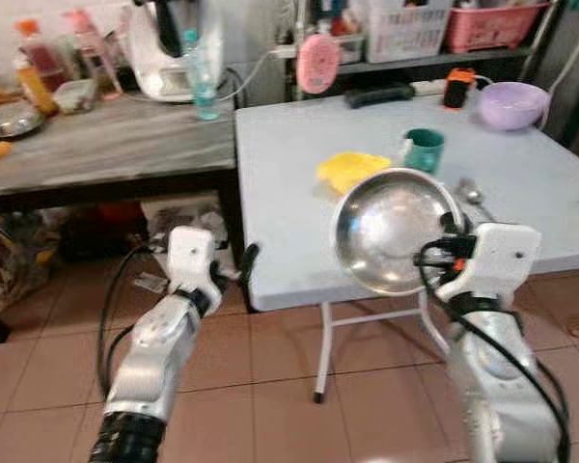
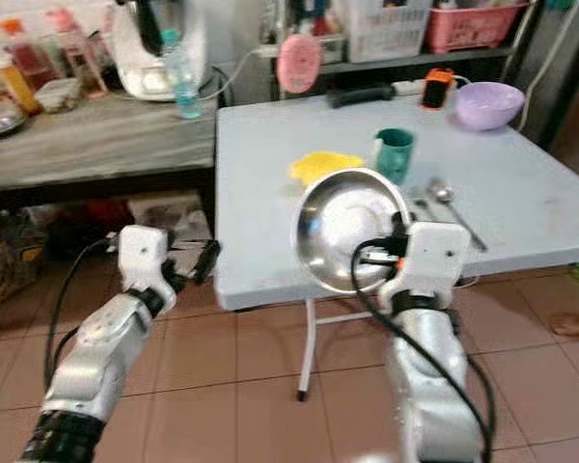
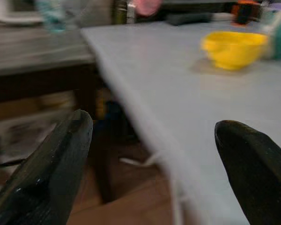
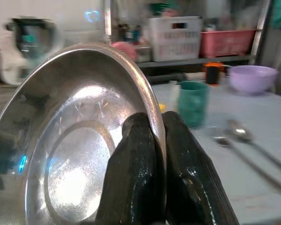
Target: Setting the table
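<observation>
My right gripper (image 1: 446, 241) is shut on the rim of a steel bowl (image 1: 394, 230), held tilted on edge above the front edge of the pale folding table (image 1: 289, 183). On the table lie a yellow bowl (image 1: 351, 170), a teal cup (image 1: 425, 149), a spoon (image 1: 471, 192) and a lilac bowl (image 1: 511, 103). My left gripper (image 1: 243, 265) hangs open just off the table's front left corner, holding nothing. In the left wrist view the table edge (image 3: 145, 122) runs between its fingers (image 3: 51, 173), with the yellow bowl (image 3: 233, 48) beyond.
A grey counter (image 1: 106, 145) on the left carries a blender, a water bottle (image 1: 204, 77), jars and a steel dish. Shelves with baskets (image 1: 405, 29) stand behind the table. A black remote (image 1: 378, 95) and an orange-black object (image 1: 457, 87) lie at the table's far edge. Tiled floor lies below.
</observation>
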{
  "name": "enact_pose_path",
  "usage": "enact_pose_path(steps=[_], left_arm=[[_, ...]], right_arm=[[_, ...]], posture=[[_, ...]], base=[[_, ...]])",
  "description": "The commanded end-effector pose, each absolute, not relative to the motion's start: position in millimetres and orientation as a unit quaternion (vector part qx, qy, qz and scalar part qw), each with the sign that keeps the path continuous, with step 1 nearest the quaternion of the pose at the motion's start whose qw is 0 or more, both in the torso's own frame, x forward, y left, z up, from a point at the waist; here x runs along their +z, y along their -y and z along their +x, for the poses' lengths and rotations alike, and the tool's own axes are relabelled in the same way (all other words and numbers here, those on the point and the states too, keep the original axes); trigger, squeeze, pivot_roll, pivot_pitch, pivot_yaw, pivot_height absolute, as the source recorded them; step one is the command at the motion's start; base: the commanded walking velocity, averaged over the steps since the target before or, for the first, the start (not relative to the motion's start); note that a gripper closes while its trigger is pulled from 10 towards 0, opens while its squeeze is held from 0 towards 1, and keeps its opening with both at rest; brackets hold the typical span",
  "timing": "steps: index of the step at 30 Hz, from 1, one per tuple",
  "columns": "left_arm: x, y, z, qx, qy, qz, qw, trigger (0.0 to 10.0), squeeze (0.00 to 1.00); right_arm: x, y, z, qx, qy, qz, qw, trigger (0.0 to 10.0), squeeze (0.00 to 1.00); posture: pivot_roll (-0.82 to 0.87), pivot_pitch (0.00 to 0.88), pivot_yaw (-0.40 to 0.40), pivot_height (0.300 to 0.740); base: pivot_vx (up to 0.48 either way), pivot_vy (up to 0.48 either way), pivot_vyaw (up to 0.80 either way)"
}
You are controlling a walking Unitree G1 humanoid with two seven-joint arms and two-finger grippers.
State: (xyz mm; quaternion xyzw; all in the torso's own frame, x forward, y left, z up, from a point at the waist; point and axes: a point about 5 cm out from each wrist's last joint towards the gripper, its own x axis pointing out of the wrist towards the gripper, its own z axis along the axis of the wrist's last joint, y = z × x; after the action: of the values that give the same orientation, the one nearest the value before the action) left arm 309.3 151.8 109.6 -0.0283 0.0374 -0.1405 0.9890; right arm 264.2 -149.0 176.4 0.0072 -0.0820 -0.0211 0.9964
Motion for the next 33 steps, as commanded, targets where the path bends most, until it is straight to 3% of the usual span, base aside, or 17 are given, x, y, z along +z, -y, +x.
enact_pose_path(steps=[1,17,29,33], left_arm=[[114.8,-143.9,310.9,-0.153,-0.027,-0.026,0.988,10.0,0.0],[116.4,-141.9,311.6,-0.15,-0.021,-0.023,0.988,10.0,0.0],[115.6,-141.0,312.6,-0.149,-0.022,-0.022,0.988,10.0,0.0],[117.7,-142.4,312.9,-0.139,-0.012,-0.011,0.99,10.0,0.0]], right_arm=[[184.1,155.1,264.1,-0.034,0.102,0.002,0.994,10.0,0.0],[184.6,154.6,265.6,-0.027,0.107,-0.013,0.994,10.0,0.0],[183.5,155.8,266.9,-0.028,0.105,-0.016,0.994,10.0,0.0],[183.5,156.1,267.3,-0.028,0.106,-0.016,0.994,10.0,0.0]], posture=[[-0.14,0.021,0.086,0.74],[-0.13,0.022,0.085,0.74],[-0.14,0.015,0.082,0.74],[-0.13,0.014,0.081,0.74]], base=[[0.0,0.48,0.0],[0.0,0.48,0.0],[0.0,0.48,0.55],[0.0,0.0,0.0]])
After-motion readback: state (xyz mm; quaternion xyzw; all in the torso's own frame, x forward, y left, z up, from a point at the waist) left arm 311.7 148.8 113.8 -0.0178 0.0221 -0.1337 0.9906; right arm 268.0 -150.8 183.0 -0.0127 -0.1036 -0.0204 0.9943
